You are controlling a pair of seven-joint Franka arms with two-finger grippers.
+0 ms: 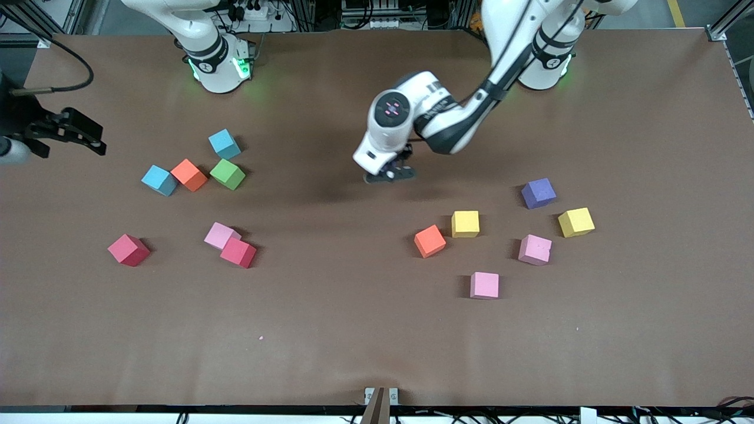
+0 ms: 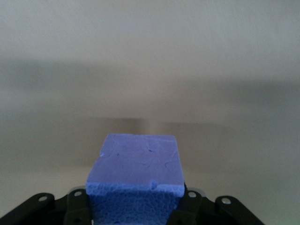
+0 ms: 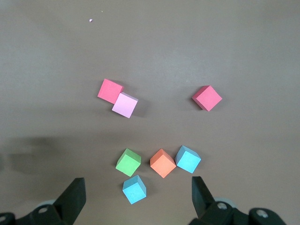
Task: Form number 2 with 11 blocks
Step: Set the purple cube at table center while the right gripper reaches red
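Gripping a blue-violet block point(image 2: 136, 176) squarely, left gripper point(image 1: 390, 174) mid-table

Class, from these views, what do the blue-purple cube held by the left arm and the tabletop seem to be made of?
Blue-purple cube: probably foam, matte; its side looks pitted and its top faintly creased. Tabletop: a brown matte sheet, maybe paper or felt; no glare, material uncertain.

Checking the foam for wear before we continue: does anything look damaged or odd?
Yes: the blue-purple foam cube clamped in the left tool has a creased face and a small nick on one edge.
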